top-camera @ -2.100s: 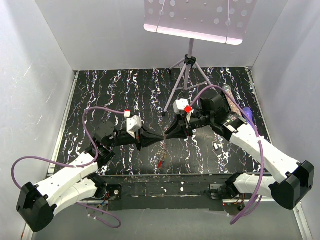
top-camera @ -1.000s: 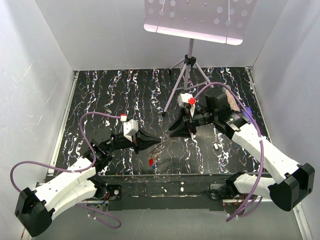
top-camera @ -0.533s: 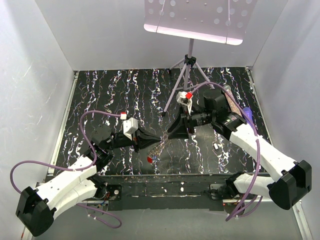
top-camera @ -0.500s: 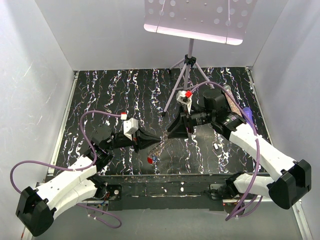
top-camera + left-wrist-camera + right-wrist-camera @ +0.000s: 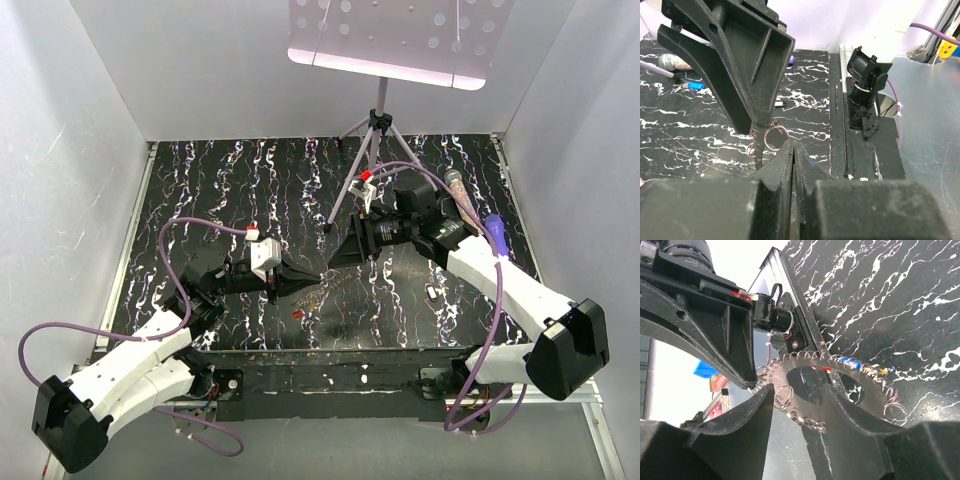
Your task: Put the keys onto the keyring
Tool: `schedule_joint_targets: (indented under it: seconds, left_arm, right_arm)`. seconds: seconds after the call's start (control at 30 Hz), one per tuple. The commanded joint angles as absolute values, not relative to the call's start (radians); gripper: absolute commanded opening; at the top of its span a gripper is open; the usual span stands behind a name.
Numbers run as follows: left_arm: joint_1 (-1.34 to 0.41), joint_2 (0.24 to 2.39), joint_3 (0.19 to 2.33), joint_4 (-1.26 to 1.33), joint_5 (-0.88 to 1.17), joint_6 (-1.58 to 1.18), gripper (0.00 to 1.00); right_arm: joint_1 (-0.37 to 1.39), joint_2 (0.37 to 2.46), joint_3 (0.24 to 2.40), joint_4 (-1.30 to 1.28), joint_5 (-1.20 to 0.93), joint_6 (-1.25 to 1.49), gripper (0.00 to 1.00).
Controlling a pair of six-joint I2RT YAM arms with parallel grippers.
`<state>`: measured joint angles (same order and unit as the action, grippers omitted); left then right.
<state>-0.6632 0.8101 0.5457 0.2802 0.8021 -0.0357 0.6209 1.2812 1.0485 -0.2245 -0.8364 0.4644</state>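
Left claw (image 5: 792, 145) pressed together, pinching keyring (image 5: 790, 367) edge. Right claw (image 5: 797, 390) spread, nearer; keyring loop lies flat-on between its fingers, centre frame.

txt: none legible | labels/brands/nos: none | all cams

- The right arm's black two-finger gripper (image 5: 335, 258) has pulled farther back. Its wrist, marked by a small red tag (image 5: 367, 177), now sits clearly higher in the overhead view.
- The left arm's black two-finger gripper (image 5: 315, 283) has shifted slightly toward the robot.
- The thin grey-brown toothed metal keyring (image 5: 318, 298) now trails slantwise. Its small red piece (image 5: 297, 313) has swung left.
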Motion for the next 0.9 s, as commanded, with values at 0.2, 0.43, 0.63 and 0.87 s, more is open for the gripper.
schedule_joint_targets:
  seconds: [0.2,0.43,0.63,0.87]
  left_arm:
    - [-0.643,0.810,0.587,0.276,0.825,-0.005,0.00]
    - [-0.637,0.813,0.603,0.252,0.841,0.043,0.00]
    - [-0.629,0.813,0.604,0.241,0.848,0.052,0.00]
    - [-0.626,0.818,0.604,0.232,0.859,0.052,0.00]
  right_arm:
    - [0.630,1.299,1.129,-0.291,-0.894,0.457,0.50]
    - [0.655,1.331,1.146,-0.334,-0.902,0.443,0.48]
    - [0.675,1.348,1.167,-0.373,-0.920,0.419,0.45]
    - [0.678,1.358,1.192,-0.364,-0.946,0.411,0.39]
